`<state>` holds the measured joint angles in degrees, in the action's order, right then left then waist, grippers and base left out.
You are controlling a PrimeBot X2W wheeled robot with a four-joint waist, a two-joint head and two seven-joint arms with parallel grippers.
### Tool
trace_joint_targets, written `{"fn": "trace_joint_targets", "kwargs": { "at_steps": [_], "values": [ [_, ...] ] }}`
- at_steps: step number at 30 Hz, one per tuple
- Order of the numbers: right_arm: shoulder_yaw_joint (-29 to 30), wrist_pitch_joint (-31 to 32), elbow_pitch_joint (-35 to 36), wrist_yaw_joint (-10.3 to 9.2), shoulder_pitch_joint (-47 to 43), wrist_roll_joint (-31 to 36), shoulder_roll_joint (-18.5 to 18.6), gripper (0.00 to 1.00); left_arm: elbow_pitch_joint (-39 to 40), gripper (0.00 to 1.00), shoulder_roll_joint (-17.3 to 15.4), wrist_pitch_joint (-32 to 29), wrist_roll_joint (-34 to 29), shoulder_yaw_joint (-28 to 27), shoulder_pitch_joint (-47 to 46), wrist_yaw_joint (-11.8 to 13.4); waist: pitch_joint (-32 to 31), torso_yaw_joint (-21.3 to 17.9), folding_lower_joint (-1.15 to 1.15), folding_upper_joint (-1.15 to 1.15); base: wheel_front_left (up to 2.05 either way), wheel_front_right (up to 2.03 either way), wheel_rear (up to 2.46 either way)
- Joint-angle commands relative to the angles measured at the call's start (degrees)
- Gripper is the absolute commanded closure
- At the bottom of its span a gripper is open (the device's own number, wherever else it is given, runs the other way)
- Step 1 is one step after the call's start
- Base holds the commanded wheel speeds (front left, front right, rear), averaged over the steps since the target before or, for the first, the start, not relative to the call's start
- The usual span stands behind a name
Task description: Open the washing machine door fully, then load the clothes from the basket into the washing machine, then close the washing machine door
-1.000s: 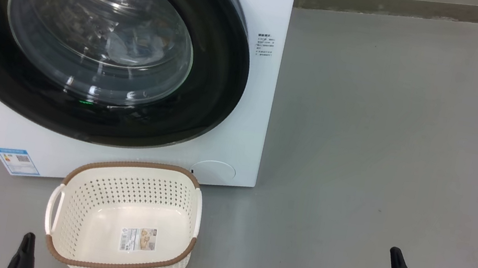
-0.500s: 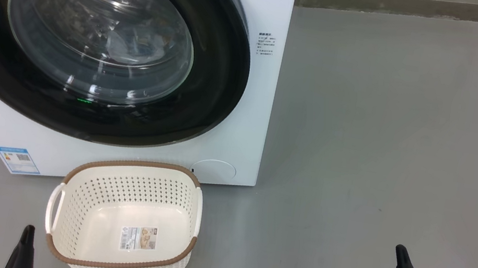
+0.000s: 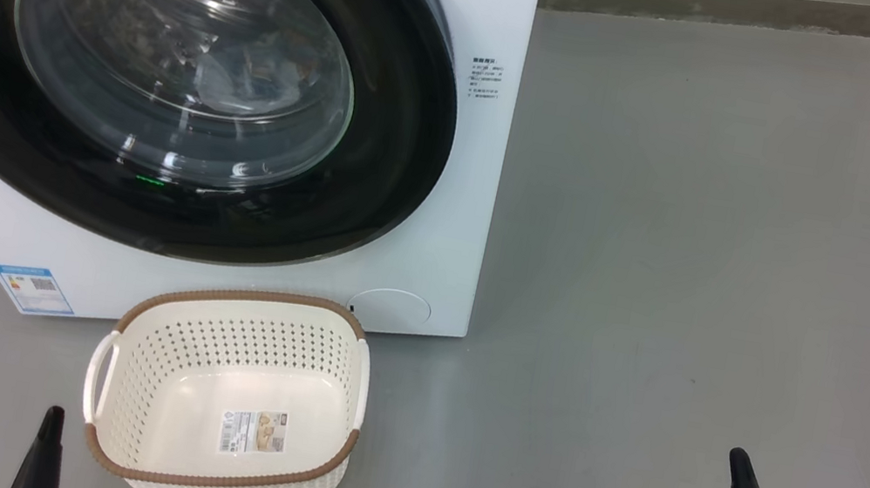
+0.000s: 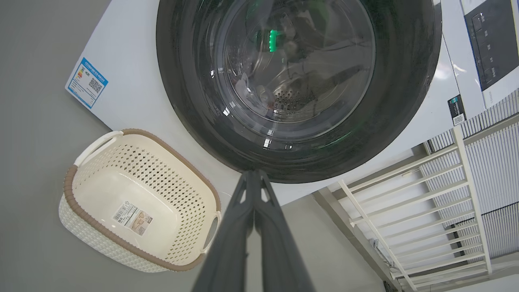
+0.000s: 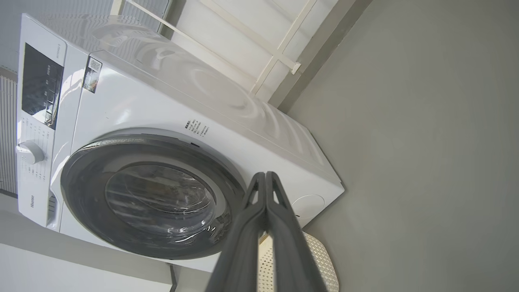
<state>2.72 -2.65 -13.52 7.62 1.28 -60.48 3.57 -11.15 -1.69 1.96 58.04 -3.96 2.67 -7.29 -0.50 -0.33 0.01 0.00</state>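
The washing machine (image 3: 492, 6) is showing plain white; the washing machine door (image 3: 403, 142) is gleaming glossy black around clear glass, a small green glint reflecting low on it; the clothes (image 3: 236, 83) are showing pale blue-white behind the glass, their print too blurred to tell; the basket (image 3: 233, 343) is showing cream-white, dotted with rows of small holes, its rim (image 3: 241, 295) running brown and woven-looking; the label (image 3: 32, 289) is showing blue; the floor (image 3: 710, 237) is lying flat grey; the left gripper (image 4: 254, 175) and right gripper (image 5: 265, 175) are showing dark grey.
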Motion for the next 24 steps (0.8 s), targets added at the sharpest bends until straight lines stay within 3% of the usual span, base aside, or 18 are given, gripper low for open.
{"fn": "trace_joint_targets", "kwargs": {
  "at_steps": [1,24],
  "values": [
    [-0.36,0.39,1.27,-0.07,2.75,-1.73,0.16,1.0,0.95,1.0,-0.9,-0.48,2.02,-1.44,-2.97,-0.12,0.02,0.01,0.0,0.0,0.0,0.0,0.0],
    [1.3,4.32,0.43,-0.1,3.75,-16.41,0.01,1.0,-0.91,1.0,-1.04,-4.31,17.44,-1.98,-5.8,-0.16,0.33,0.17,0.0,0.0,0.0,0.0,0.0]
  ]
}}
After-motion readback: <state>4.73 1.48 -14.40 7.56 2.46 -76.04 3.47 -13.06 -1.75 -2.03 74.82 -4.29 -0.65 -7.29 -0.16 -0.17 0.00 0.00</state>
